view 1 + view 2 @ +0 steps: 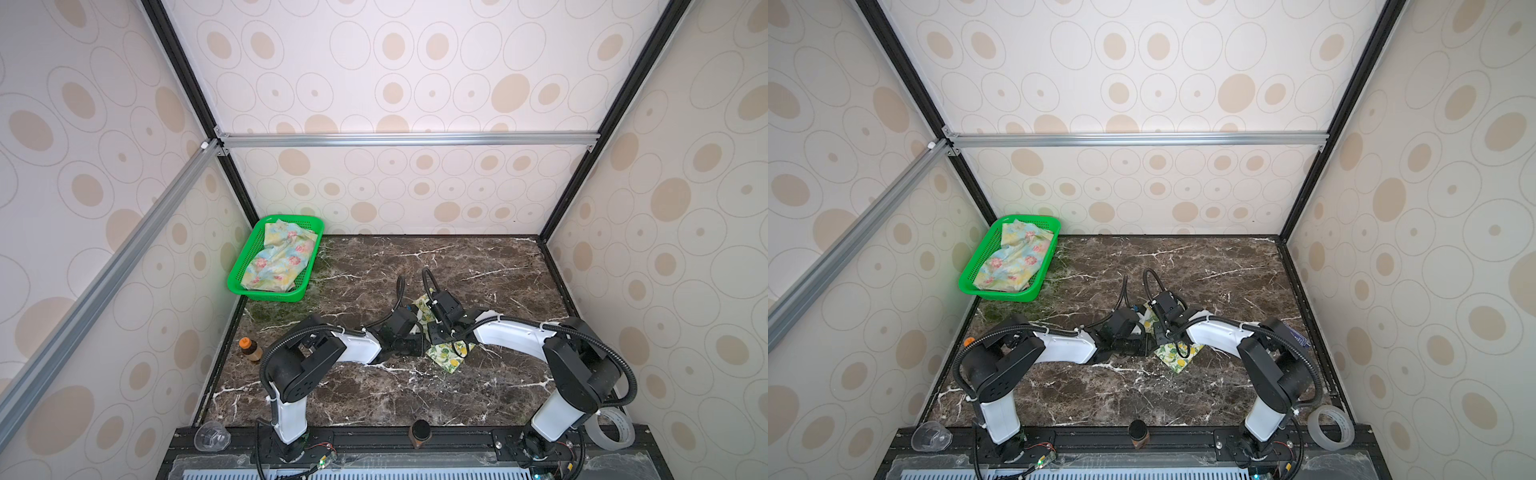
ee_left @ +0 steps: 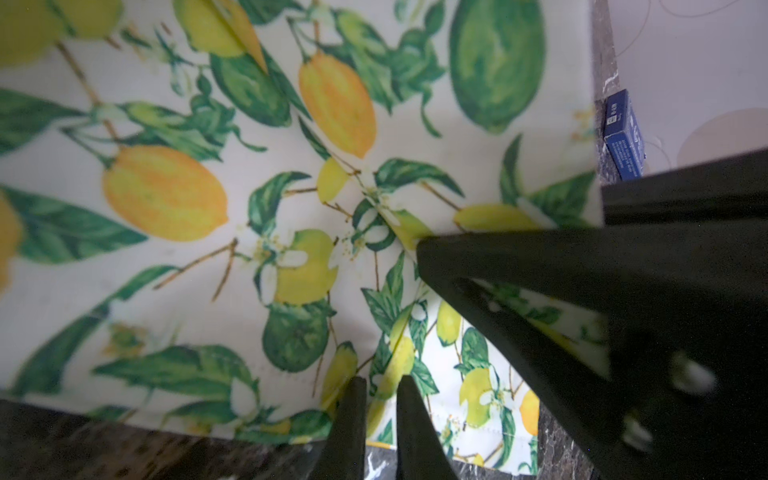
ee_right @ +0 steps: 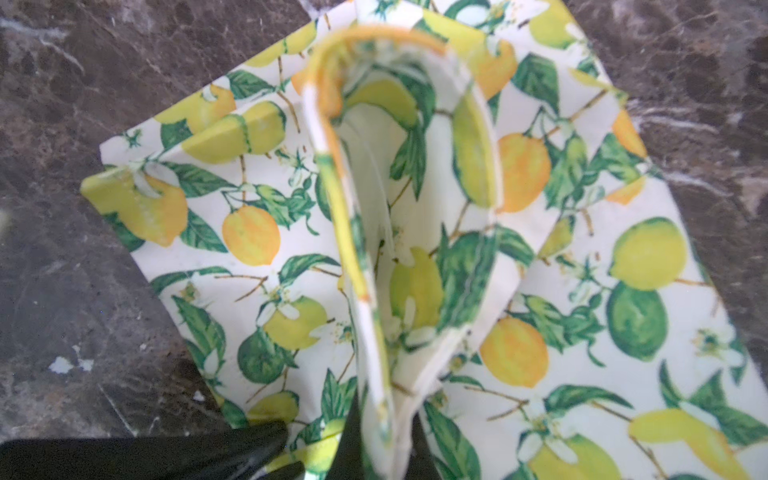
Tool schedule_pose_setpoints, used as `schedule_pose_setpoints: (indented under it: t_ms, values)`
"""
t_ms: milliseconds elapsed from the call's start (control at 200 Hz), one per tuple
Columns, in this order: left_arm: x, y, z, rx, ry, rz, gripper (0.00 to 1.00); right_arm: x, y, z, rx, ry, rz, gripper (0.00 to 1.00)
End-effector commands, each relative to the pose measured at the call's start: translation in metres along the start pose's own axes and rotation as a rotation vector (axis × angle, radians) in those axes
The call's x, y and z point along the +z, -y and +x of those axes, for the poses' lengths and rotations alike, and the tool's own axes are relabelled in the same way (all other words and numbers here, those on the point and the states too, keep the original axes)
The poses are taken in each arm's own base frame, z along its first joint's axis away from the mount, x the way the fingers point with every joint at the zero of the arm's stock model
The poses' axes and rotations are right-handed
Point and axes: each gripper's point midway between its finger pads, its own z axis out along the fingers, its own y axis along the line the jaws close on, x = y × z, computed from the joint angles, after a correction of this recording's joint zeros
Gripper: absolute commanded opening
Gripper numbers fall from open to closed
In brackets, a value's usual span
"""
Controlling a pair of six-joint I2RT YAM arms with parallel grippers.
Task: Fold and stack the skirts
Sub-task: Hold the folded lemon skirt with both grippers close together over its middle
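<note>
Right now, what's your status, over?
Both shut on lemon skirt, left gripper and right gripper, fold lifted. In basket, flower skirt, crumpled. Apart at left, small bottle.

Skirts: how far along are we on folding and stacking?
Done: nothing finished. In hand: lemon skirt on the table, partly folded, left gripper and right gripper both pinching it, one flap raised. Remaining: floral skirt lies crumpled in the green basket; no stack yet.
</note>
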Motion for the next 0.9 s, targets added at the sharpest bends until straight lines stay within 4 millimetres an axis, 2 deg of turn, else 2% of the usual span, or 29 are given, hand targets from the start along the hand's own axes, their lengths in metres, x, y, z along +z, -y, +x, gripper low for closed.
schedule_pose_setpoints:
  t_ms: [0, 780, 895]
  values:
    - [0.002, -0.0138, 0.0244, -0.032, -0.073, -0.043, 0.16, 0.0026, -0.0043, 0.0116, 0.002, -0.029, -0.01, 0.04]
    - [0.0013, -0.0141, 0.024, -0.031, -0.069, -0.046, 0.16, 0.0046, -0.0097, 0.0161, 0.001, -0.045, -0.015, 0.03]
    - [-0.0017, -0.0105, 0.0205, -0.031, -0.058, -0.039, 0.16, 0.0071, -0.0085, 0.0183, 0.001, -0.055, -0.005, 0.07]
